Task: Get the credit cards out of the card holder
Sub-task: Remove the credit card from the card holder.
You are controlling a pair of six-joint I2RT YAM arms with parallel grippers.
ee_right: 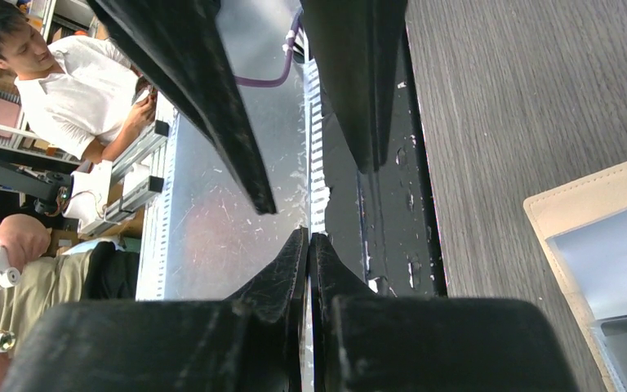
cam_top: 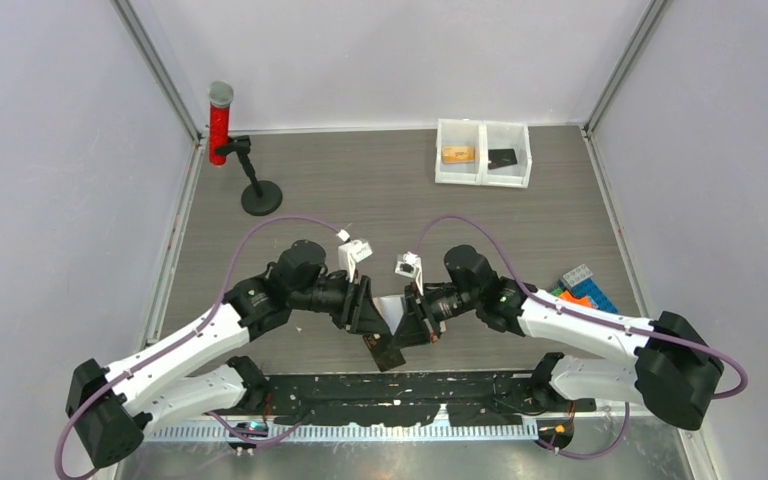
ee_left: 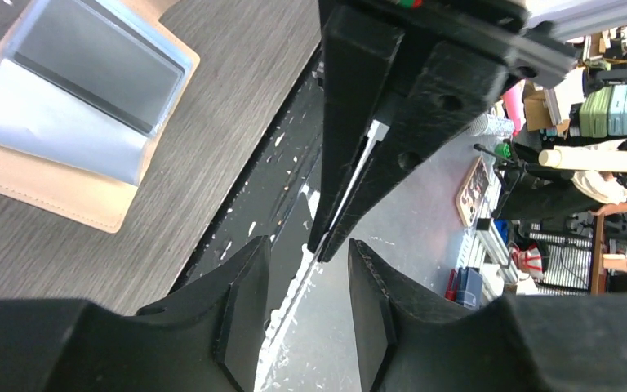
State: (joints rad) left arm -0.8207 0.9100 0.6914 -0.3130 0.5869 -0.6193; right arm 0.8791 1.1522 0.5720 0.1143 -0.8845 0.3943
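My right gripper [ee_right: 309,241] pinches a credit card [cam_top: 385,352] edge-on, bottom centre overhead; my left gripper [ee_left: 307,265] stands open beside it. The card holder [ee_left: 73,122] lies open on the worktop [cam_top: 360,190] between them.

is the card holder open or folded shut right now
Open. The card holder lies spread flat on the table, tan outer side down, its glossy grey-blue inner pockets facing up.

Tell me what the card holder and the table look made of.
Card holder: tan, matte, leather-like outside with a stitched edge; inner pockets look like glossy grey-blue plastic or coated fabric, catching light. Table: dark grey wood-grain, matte, probably laminate rather than real wood.
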